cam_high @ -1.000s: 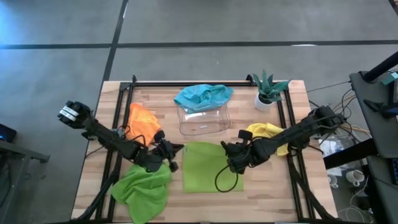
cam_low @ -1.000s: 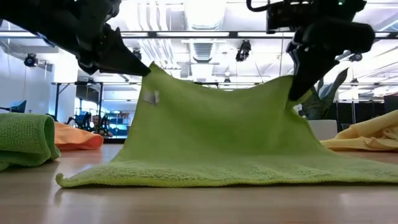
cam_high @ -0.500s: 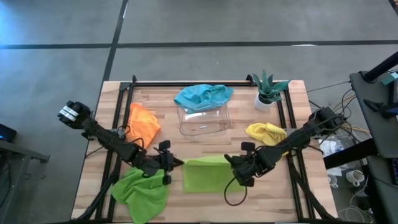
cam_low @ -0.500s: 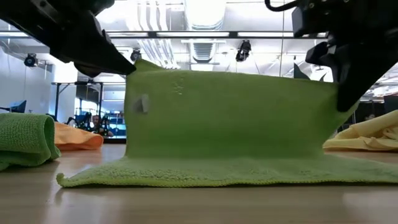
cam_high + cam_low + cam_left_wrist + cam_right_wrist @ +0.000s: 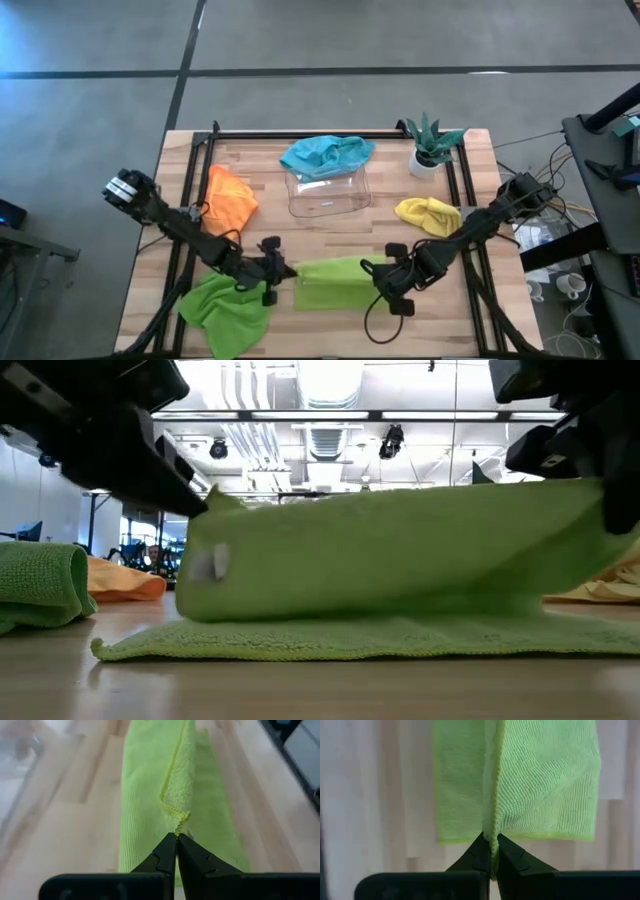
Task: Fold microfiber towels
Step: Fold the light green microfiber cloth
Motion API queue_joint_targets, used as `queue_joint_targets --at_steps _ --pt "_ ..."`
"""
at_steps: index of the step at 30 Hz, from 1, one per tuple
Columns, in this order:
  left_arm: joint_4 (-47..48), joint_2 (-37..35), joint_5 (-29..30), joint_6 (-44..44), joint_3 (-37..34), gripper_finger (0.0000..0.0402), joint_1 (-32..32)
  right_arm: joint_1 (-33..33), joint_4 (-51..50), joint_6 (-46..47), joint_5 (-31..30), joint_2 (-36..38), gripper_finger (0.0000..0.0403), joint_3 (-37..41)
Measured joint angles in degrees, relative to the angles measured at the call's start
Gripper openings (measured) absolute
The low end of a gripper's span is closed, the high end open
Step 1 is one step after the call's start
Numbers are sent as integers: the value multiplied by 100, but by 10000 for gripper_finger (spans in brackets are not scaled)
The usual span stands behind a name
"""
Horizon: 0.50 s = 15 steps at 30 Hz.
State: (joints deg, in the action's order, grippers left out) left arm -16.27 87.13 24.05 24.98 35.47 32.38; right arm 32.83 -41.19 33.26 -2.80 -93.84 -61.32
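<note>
Both end effectors, left (image 5: 283,272) and right (image 5: 375,272), are clenched on one lime green towel's (image 5: 335,284) corners. It looks light, floppy; pinching corners seems right.

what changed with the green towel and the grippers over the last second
Both grippers, left and right, carried the far edge of the flat lime green towel down and toward the table's near edge, folding it over; it now shows as a narrower band. Both stayed shut on its corners. The crumpled green towel, orange towel, teal towel, yellow towel, tray and plant did not move.
</note>
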Motion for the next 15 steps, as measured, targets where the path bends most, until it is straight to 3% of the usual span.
queue_joint_targets --at_steps 8,15 --pt "294 417 -17 -5 313 0 35 43 121 -14 -21 -143 9 9" --pt "1014 -387 203 -361 310 0 -9 -122 -532 -214 -57 -538 9 -268"
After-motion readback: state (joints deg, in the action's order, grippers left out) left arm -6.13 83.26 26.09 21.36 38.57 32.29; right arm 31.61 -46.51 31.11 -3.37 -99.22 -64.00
